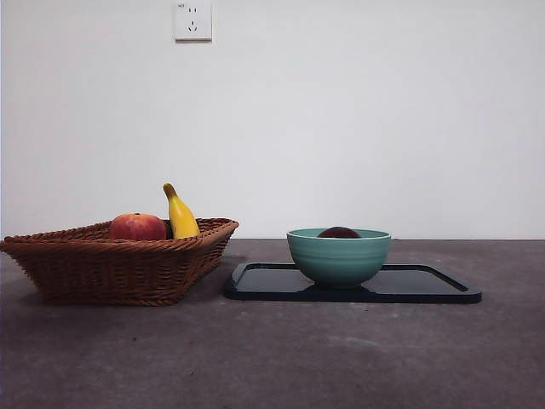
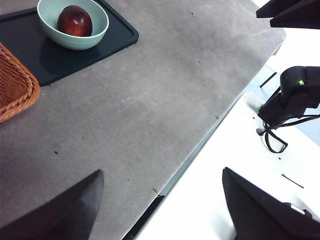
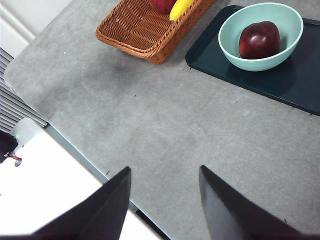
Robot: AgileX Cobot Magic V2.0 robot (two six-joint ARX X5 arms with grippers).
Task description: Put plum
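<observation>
The dark maroon plum (image 1: pixel 339 232) lies inside a green bowl (image 1: pixel 338 256) that stands on a black tray (image 1: pixel 426 285). The plum also shows in the left wrist view (image 2: pixel 75 21) and the right wrist view (image 3: pixel 259 40), in the bowl (image 2: pixel 100 27) (image 3: pixel 235 25). My left gripper (image 2: pixel 160 200) is open and empty, high over the table's edge, far from the bowl. My right gripper (image 3: pixel 165 200) is open and empty, high over the table's near edge, far from the bowl. Neither gripper shows in the front view.
A wicker basket (image 1: pixel 119 264) stands left of the tray and holds a red-orange apple-like fruit (image 1: pixel 137 227) and a yellow banana (image 1: pixel 180 213). A wall socket (image 1: pixel 192 20) is on the white wall behind. The other arm's base (image 2: pixel 292 100) stands beyond the table edge.
</observation>
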